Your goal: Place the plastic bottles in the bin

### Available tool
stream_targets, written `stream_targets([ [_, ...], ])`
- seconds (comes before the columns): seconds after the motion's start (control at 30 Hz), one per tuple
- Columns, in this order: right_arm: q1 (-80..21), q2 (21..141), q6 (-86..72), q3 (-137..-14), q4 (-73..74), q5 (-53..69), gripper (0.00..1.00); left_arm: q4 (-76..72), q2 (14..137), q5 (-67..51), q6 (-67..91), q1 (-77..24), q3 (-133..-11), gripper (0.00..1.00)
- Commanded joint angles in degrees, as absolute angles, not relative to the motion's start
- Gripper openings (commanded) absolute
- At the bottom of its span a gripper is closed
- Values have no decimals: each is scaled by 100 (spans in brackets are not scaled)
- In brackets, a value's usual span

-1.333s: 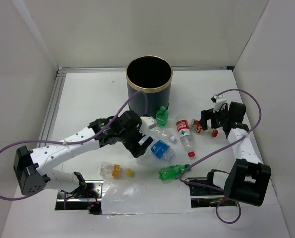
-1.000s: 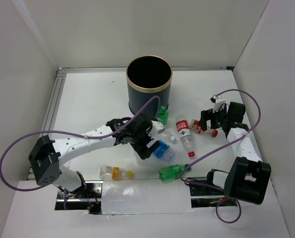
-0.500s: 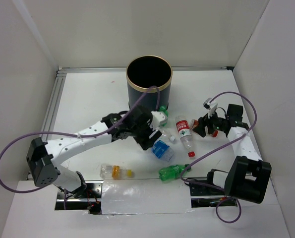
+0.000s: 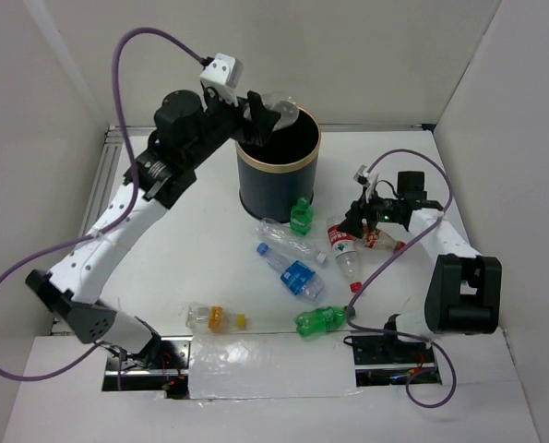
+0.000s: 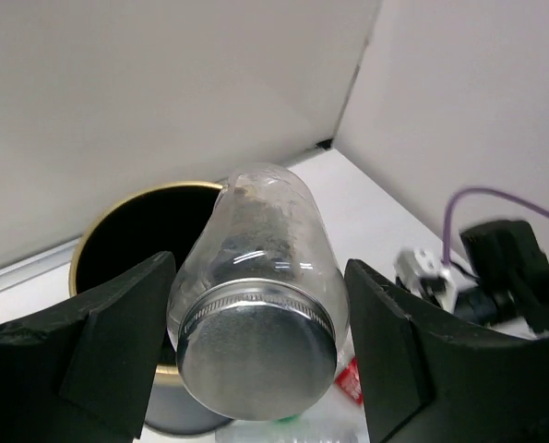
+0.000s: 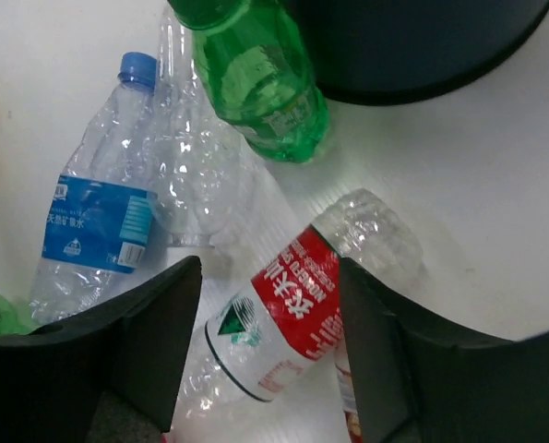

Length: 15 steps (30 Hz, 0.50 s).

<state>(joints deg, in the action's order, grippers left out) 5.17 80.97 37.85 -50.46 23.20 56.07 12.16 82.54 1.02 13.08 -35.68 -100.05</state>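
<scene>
Over the bin [image 4: 274, 183] at 12 o'clock, my left end effector [image 5: 256, 323] pinches a clear bottle [image 5: 260, 258], not yet dropped. My right end effector [image 6: 269, 268] is above a red-label bottle [image 6: 288, 295], not yet gripped. Approx six more bottles [image 4: 292, 274] lie on tabletop [image 4: 163, 203].

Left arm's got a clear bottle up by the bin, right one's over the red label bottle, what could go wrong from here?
1. The clear bottle in the left end effector hangs over the far rim of the bin, not its middle; released here, it may hit the rim and bounce out.
2. The red-labelled bottle lies slantwise on the table below the right end effector; closing on it could twist it or squeeze it out, perhaps into the green bottle nearby.
</scene>
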Motion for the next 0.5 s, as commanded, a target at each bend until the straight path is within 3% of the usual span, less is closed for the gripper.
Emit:
stream_targets([
  [0.0,134,8051,3174,-5300,1716,5511,69,246,8919,377,1740,-3428,-10395,2],
  [0.07,-43,8051,2675,-5352,1408,5336,86,464,9438,650,1801,-3366,-10677,5],
  [0.13,-272,8199,2436,-5353,1066,5186,100,921,9676,859,1854,-3305,-10854,17],
  [0.2,-464,8279,2189,-5353,836,5099,100,1020,9738,861,1924,-3243,-10750,35],
  [0.23,-535,8358,2032,-5353,617,5011,100,1020,9738,922,1925,-3174,-10532,58],
  [0.33,-755,8507,1969,-5353,283,4721,100,1124,9615,992,2057,-3120,-10310,85],
  [0.47,-975,8596,1531,-5310,-261,4474,100,1449,9195,1326,2162,-3181,-10223,93],
])
